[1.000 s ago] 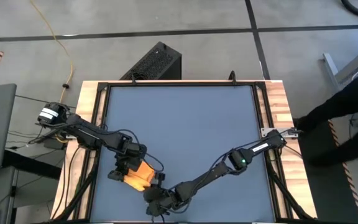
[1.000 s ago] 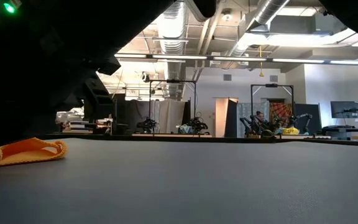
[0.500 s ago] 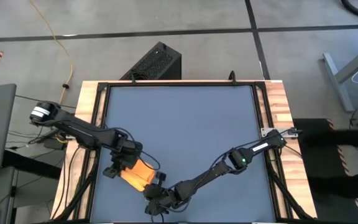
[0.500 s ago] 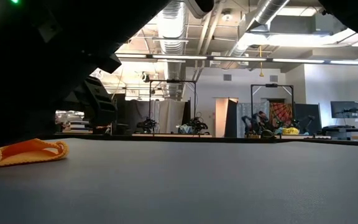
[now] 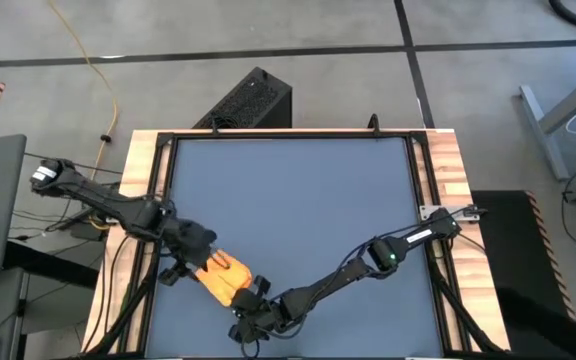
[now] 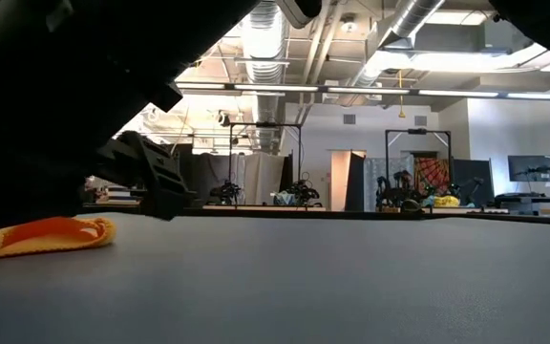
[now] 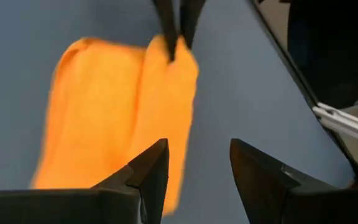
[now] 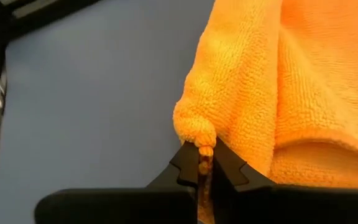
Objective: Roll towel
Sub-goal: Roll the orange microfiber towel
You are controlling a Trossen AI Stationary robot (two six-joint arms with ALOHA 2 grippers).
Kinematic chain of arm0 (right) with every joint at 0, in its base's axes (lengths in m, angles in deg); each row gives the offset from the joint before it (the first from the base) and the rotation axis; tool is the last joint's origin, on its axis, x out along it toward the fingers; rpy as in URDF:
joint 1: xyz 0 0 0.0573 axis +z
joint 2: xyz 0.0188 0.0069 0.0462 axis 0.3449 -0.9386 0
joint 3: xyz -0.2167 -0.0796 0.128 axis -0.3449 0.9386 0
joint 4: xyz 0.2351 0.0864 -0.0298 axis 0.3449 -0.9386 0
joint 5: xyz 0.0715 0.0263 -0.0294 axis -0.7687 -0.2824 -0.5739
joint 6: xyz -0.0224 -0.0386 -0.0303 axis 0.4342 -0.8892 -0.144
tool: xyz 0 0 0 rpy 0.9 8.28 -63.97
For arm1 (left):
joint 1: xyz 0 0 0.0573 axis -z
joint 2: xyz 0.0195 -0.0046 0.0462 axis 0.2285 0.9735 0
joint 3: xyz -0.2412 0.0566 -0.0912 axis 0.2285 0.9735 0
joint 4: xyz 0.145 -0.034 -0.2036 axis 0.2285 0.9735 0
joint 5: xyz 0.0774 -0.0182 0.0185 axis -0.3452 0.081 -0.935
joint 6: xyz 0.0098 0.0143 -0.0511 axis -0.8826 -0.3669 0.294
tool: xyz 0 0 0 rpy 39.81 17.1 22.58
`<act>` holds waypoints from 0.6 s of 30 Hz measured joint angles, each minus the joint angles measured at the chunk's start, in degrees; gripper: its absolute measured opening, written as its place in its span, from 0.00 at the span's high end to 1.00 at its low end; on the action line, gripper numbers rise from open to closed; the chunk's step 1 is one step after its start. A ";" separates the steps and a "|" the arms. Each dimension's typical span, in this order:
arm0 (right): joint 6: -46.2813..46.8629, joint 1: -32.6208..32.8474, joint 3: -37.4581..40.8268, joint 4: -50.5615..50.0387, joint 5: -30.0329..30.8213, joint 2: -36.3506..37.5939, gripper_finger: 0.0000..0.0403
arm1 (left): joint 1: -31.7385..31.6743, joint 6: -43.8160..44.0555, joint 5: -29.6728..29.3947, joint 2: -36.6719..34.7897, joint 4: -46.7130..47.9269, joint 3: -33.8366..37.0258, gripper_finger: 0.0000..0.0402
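High view, towel: we see the folded orange towel (image 5: 222,277) lying on the dark blue tabletop (image 5: 298,200), near its front left corner.
Right gripper: the right gripper (image 8: 199,167) is pinched together on a corner of the towel's edge, low against the tabletop.
Left gripper: the left gripper (image 7: 194,163) sits just beside the towel's other end, fingers apart and holding nothing.
Low view, towel: a flat, rumpled strip; the dark shapes above it are probably the arms.
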 joint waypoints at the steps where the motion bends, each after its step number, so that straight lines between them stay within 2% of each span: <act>1: 1.31 0.09 0.01 0.32 0.02 0.00 0.93 | 1.82 0.70 -1.13 0.06 -3.21 1.33 0.60; 5: 5.70 0.98 0.05 1.54 -0.10 -0.05 0.91 | 8.51 1.71 -8.01 1.29 -14.51 6.43 0.60; 10: 6.51 1.96 -0.10 3.09 -0.59 -0.11 0.91 | 13.06 -2.57 -20.00 3.38 -17.33 7.25 0.60; 18: 7.30 1.98 -0.15 3.43 -0.75 -0.13 0.90 | 19.61 -6.29 -22.74 8.85 -21.92 6.56 0.60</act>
